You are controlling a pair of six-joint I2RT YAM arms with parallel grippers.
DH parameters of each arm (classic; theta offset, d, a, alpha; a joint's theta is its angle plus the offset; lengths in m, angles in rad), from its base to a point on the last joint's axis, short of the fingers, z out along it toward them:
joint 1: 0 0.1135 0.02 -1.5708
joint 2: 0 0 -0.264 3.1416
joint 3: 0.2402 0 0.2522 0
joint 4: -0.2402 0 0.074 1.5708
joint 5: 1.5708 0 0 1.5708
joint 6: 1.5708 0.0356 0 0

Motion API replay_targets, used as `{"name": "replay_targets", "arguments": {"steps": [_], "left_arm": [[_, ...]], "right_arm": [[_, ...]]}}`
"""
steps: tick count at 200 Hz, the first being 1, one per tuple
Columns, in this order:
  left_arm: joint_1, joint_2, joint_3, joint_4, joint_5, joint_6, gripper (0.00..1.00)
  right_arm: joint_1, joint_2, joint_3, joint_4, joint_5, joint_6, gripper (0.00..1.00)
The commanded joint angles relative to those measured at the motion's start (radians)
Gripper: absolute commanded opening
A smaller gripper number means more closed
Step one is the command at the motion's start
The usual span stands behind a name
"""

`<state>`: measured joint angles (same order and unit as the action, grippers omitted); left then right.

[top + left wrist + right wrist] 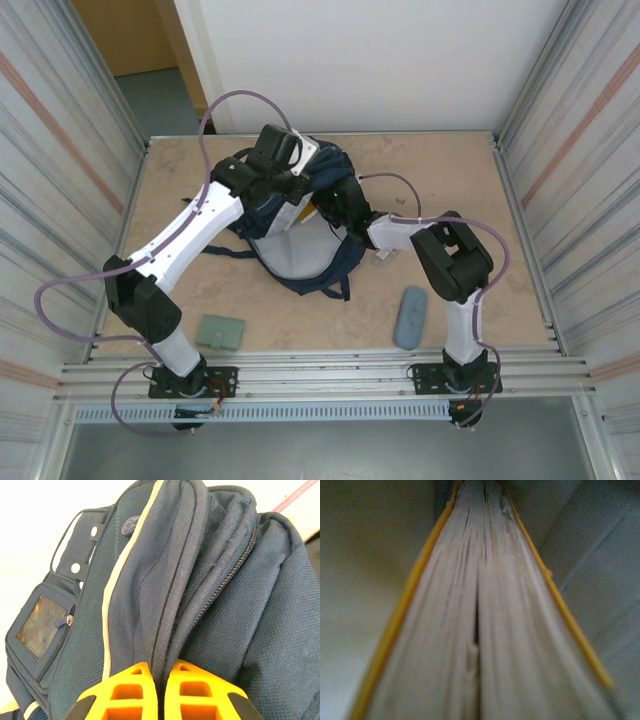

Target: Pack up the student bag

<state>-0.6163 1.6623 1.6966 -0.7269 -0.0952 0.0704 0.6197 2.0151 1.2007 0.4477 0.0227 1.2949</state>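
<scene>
Student bag [300, 255] at mid-desk [450, 170]. Your left pincer [160, 692] is clamped on a fold of its navy fabric, beside the zipper [227, 577]. Your right arm [400, 232] reaches into the bag. A yellow-covered book [480, 630] lies page-edge toward the wrist camera. You cannot tell whether the right pincer grips it.

The beige table [520, 200] carries the bag [300, 262] at centre, a green wallet [221, 331] near the front-left edge, and a grey-blue case [410, 317] at front right.
</scene>
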Motion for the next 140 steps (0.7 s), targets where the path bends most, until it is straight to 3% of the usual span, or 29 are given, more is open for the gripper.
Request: {"name": "replay_targets", "arguments": {"steps": [1, 26, 51, 94, 122, 140], "left_arm": [[-0.002, -0.058, 0.003, 0.115, 0.053, -0.023, 0.0], [-0.002, -0.058, -0.013, 0.125, 0.06, -0.038, 0.0], [0.0, -0.054, -0.014, 0.118, 0.038, -0.031, 0.0], [0.049, -0.053, -0.056, 0.132, -0.01, -0.022, 0.0], [0.095, -0.064, -0.117, 0.163, -0.018, -0.027, 0.0], [0.114, -0.063, -0.136, 0.163, -0.036, -0.014, 0.0]], "right_arm": [[-0.003, 0.054, 0.084, 0.096, 0.104, 0.098, 0.08], [-0.003, 0.117, 0.133, 0.098, 0.112, 0.143, 0.16], [0.004, 0.149, 0.151, 0.08, 0.092, 0.164, 0.39], [0.005, 0.082, 0.08, 0.015, -0.021, 0.201, 0.63], [-0.022, 0.027, -0.033, 0.157, -0.188, 0.24, 0.68], [-0.032, -0.038, -0.083, 0.12, -0.241, 0.202, 0.69]]}}
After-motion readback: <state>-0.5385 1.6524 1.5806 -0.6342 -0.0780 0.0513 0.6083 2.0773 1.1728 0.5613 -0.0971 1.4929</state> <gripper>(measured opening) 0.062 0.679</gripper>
